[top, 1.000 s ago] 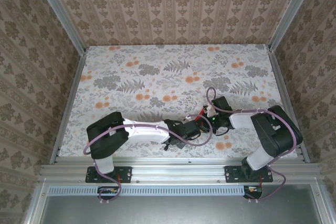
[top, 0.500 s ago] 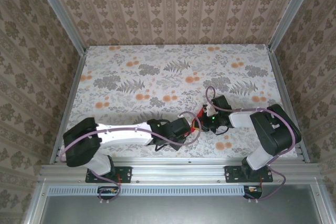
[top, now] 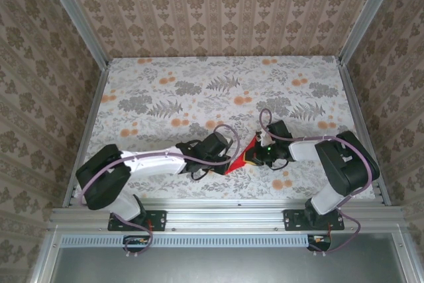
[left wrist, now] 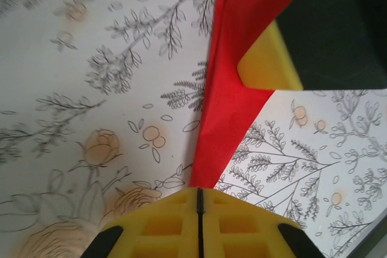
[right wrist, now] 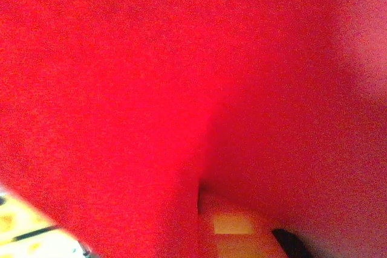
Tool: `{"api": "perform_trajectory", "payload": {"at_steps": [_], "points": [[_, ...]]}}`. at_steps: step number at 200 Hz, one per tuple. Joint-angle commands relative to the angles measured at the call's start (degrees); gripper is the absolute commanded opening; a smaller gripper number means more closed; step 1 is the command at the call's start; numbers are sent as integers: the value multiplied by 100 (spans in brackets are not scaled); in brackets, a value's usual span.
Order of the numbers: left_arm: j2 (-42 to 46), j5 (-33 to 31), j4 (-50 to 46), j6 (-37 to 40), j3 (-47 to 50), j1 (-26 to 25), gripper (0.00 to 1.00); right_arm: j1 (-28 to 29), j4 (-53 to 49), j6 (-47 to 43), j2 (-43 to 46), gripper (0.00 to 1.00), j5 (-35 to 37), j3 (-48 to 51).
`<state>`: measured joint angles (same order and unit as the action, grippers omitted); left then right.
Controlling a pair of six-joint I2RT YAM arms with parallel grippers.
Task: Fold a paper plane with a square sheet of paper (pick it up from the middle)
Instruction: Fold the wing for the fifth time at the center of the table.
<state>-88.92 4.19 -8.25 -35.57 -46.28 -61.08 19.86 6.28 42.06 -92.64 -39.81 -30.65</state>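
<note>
1. The paper (top: 238,162), folded narrow, is at lower centre, its long axis running lower left to upper right between both grippers.
2. The left gripper (left wrist: 198,193) pinches its lower tip; the right gripper (top: 256,155) clamps the upper end.

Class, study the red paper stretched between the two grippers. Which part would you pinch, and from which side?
Probably the bare middle of the paper, between the left gripper and right gripper. Come in from the bare table side, pinching its flat faces: it is a thin, narrow band there, and both ends are taken.
</note>
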Motion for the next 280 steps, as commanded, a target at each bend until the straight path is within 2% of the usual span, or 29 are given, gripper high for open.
{"api": "perform_trajectory", "payload": {"at_steps": [1,85,161,280], "points": [[-222,337,269,-138,-132,28,7,-87,-531,-153,-408,0,892,279],[-508,687,517,-126,-183,362,1,-81,-570,-87,-550,0,1057,331],[-832,1022,600,-125,-288,332,0,-84,-725,-38,-475,0,1283,350],[-1139,1190,836,-236,-261,247,0,-76,-765,-7,-404,0,1328,385]]}}
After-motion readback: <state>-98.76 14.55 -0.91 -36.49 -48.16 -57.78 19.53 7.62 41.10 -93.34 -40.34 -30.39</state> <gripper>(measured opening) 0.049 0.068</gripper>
